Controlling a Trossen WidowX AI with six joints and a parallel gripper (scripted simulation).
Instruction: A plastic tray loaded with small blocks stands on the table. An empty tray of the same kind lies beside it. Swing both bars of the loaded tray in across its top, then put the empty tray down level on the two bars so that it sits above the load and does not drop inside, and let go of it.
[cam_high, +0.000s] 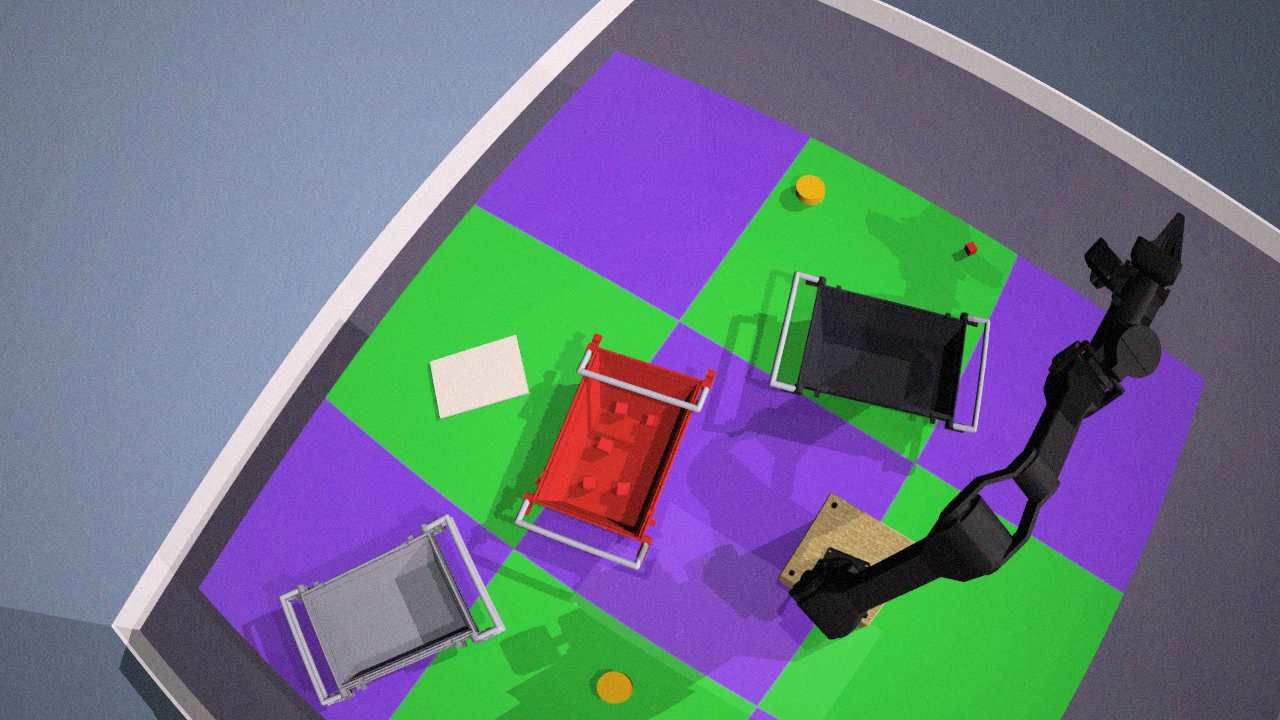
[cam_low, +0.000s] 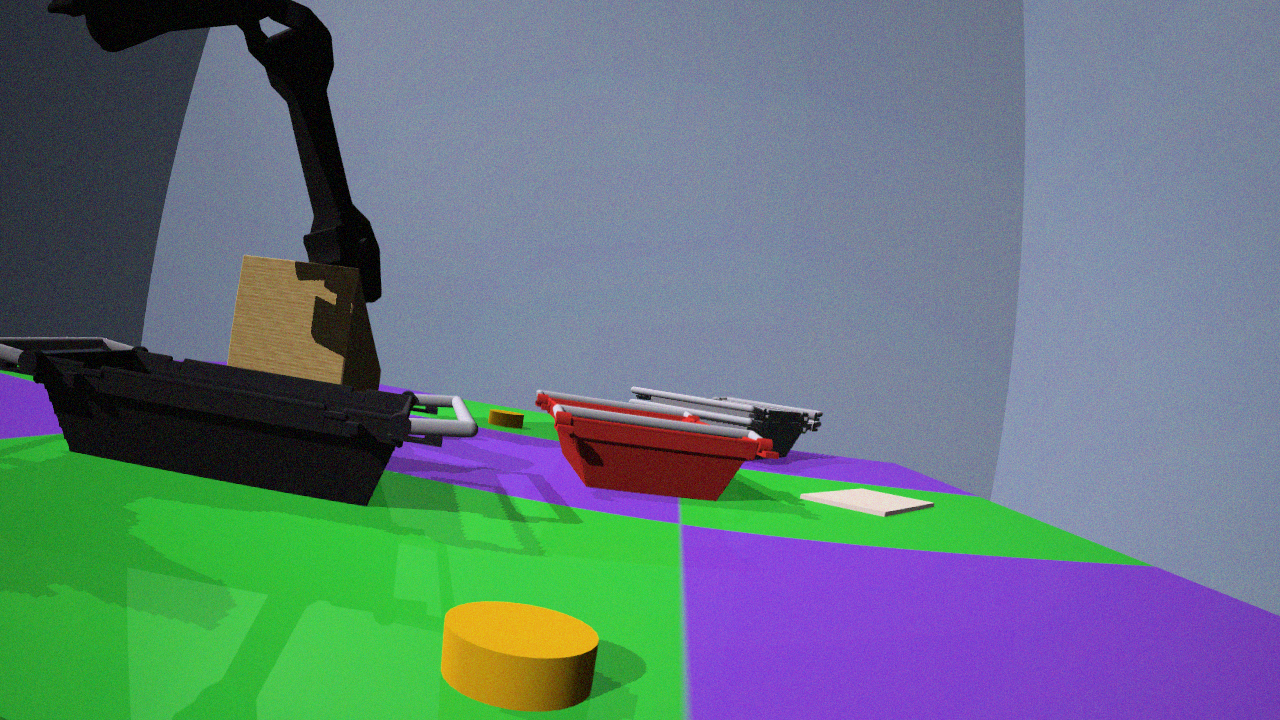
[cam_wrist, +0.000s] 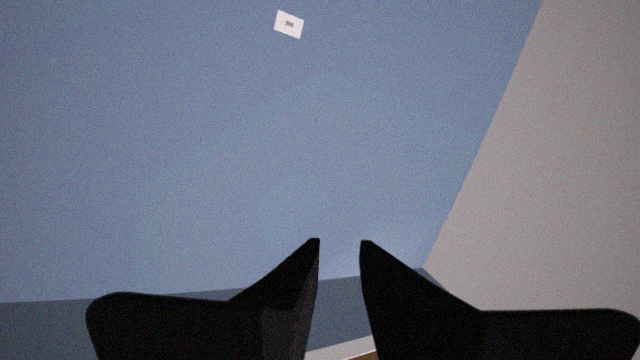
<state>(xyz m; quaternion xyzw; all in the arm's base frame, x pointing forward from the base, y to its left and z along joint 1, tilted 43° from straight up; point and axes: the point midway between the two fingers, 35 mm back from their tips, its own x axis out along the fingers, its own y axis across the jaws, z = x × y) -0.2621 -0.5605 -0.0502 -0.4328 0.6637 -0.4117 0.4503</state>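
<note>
The red tray (cam_high: 569, 428) (cam_low: 662, 465) holds several small red blocks (cam_high: 605, 444). Its upper bar in the top view (cam_high: 640, 389) lies in across the top, near that end. Its lower bar (cam_high: 577, 544) is out beyond the other end. A black tray (cam_high: 872, 313) (cam_low: 214, 438) and a grey tray (cam_high: 358, 617) look empty; both have their bars out over their ends. My gripper (cam_high: 1177, 222) (cam_wrist: 339, 248) is shut to a narrow gap with nothing in it, raised at the right, away from the trays. The fingertips cannot be made out in the exterior view.
A white flat plate (cam_high: 480, 376) (cam_low: 866, 501) lies left of the red tray. Yellow discs (cam_high: 810, 188) (cam_high: 614, 687) (cam_low: 519, 662) and a small red cube (cam_high: 970, 248) stand on the table. The arm rises from a wooden base (cam_high: 859, 528) (cam_low: 281, 313) right of the red tray.
</note>
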